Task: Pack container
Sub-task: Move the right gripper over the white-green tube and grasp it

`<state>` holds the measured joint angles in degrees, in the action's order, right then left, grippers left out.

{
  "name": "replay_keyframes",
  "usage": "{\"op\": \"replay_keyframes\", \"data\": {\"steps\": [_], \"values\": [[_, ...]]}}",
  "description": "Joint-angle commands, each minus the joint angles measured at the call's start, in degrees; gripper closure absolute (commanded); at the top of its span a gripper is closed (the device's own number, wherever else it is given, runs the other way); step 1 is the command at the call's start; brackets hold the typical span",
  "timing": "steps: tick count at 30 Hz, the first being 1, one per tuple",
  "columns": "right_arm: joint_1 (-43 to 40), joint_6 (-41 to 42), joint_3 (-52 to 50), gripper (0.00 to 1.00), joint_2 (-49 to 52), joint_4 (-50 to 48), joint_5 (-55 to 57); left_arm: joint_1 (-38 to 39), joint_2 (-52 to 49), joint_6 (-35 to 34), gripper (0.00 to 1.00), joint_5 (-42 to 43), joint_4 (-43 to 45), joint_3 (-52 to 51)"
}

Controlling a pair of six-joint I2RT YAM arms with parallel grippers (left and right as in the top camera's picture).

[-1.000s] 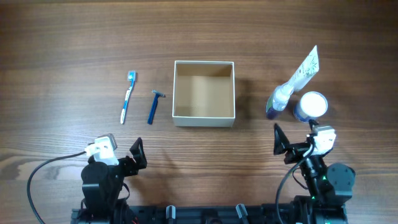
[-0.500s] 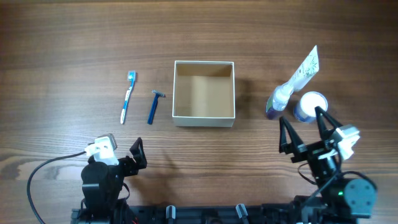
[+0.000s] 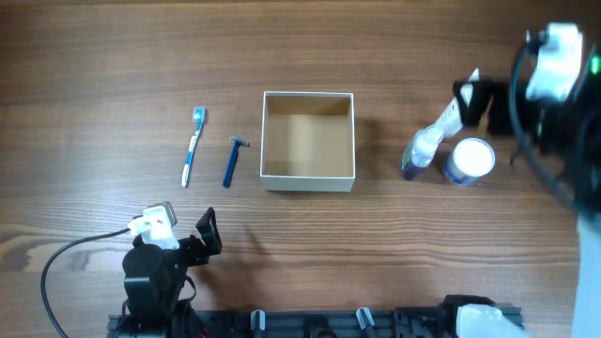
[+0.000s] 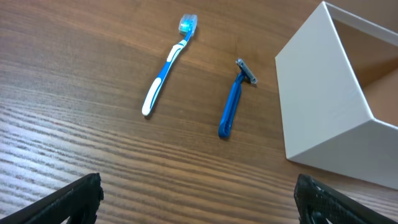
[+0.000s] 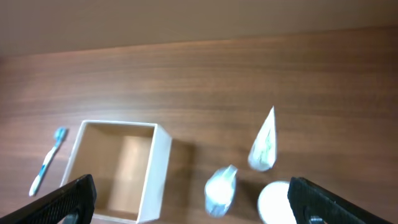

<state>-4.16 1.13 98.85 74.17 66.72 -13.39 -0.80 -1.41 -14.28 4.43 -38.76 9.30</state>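
The container [image 3: 308, 184] is a square white-walled box with a tan inside, open and empty, at the table's middle. It also shows in the left wrist view [image 4: 323, 106] and the right wrist view [image 5: 160, 162]. A blue toothbrush [image 3: 192, 146] and a blue razor [image 3: 230, 161] lie left of it. A small white-capped bottle [image 3: 423, 150], a white tube [image 3: 465, 99] and a round white-lidded jar [image 3: 470, 160] are to its right. My left gripper [image 4: 199, 202] is open and low, near the front edge. My right gripper [image 3: 490, 105] is open and empty, raised high over the tube and jar.
The wooden table [image 3: 376, 47] runs to all edges of the view. The arm bases and a black cable [image 3: 84, 242] sit along the front edge. In the right wrist view the bottle [image 5: 219, 186], tube [image 5: 263, 146] and jar [image 5: 277, 202] are far below.
My right arm has lifted from the table's front right and swung back. It is now high over the tube and jar. The left arm and all objects have not moved.
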Motion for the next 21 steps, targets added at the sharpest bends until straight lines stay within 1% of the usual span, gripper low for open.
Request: {"op": "replay_keyframes", "data": {"steps": [1,3,4,6,9,13,16,17,20,21], "values": [[0.1,-1.1,6.4,0.0,8.6,0.3,3.6,0.3,0.5,0.1,0.0,0.5,0.2,-0.1],[0.1,-1.0,6.4,0.0,11.1,-0.5,7.4,0.3,0.5,0.1,0.0,0.5,0.2,-0.1],[0.1,-0.7,6.4,0.0,13.0,-0.3,11.3,0.3,0.5,0.1,0.0,0.5,0.2,-0.1],[0.1,1.3,6.4,0.0,15.5,0.9,15.9,0.3,0.5,0.1,0.0,0.5,0.2,-0.1],[0.0,2.3,6.4,0.02,20.4,3.6,18.4,0.3,0.5,0.1,0.0,0.5,0.2,-0.1],[-0.3,3.9,6.4,0.12,26.4,5.1,19.5,0.3,0.5,0.1,0.0,0.5,0.2,-0.1],[-1.2,5.1,6.4,0.23,29.8,5.0,18.4,0.3,0.5,0.1,0.0,0.5,0.2,-0.1],[-1.3,5.0,6.4,0.28,30.8,5.0,17.7,0.3,0.5,0.1,0.0,0.5,0.2,-0.1],[-1.4,5.0,6.4,0.45,32.3,4.9,17.7,0.3,0.5,0.1,0.0,0.5,0.2,-0.1],[-1.4,5.1,6.4,0.56,32.4,4.9,17.6,0.3,0.5,0.1,0.0,0.5,0.2,-0.1]]}}
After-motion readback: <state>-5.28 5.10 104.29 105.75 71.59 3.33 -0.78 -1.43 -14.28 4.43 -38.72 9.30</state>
